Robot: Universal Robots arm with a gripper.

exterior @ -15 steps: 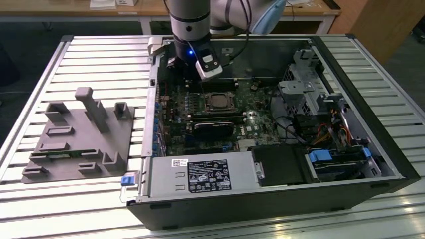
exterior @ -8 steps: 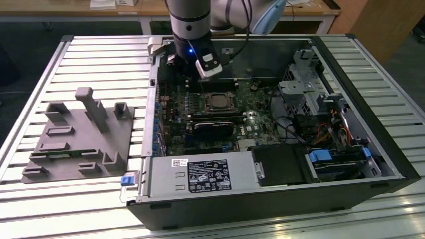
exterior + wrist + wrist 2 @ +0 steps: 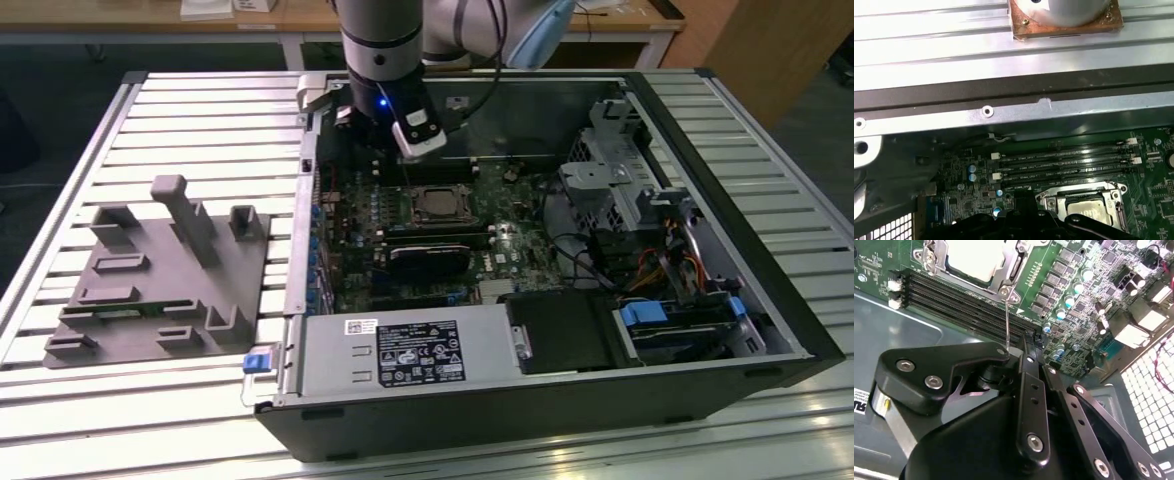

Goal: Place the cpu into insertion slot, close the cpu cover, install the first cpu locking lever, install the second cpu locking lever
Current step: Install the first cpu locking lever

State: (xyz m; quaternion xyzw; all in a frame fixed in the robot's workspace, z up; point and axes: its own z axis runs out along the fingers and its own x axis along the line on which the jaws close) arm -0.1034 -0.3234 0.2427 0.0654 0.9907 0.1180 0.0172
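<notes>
The cpu (image 3: 434,206) lies in the insertion slot (image 3: 410,192) in the middle of the motherboard. In the second wrist view its pale face (image 3: 974,257) shows through the window of the silvery cpu cover (image 3: 1015,267), which lies down flat over it. A thin wire locking lever (image 3: 1006,320) stands up from the socket's corner. Its free end sits between the tips of my gripper (image 3: 1014,354), which looks shut on it. In the exterior view my gripper (image 3: 422,146) hangs just beyond the socket, over the memory slots. The cpu (image 3: 1088,210) and cover (image 3: 1054,200) also appear in the first wrist view.
Long black memory slots (image 3: 954,295) run beside the socket. A black graphics card (image 3: 427,262) lies on the socket's near side, a power supply (image 3: 400,355) in front of it, and a drive cage (image 3: 614,190) at the exterior view's right. A grey fixture (image 3: 160,280) sits outside the case.
</notes>
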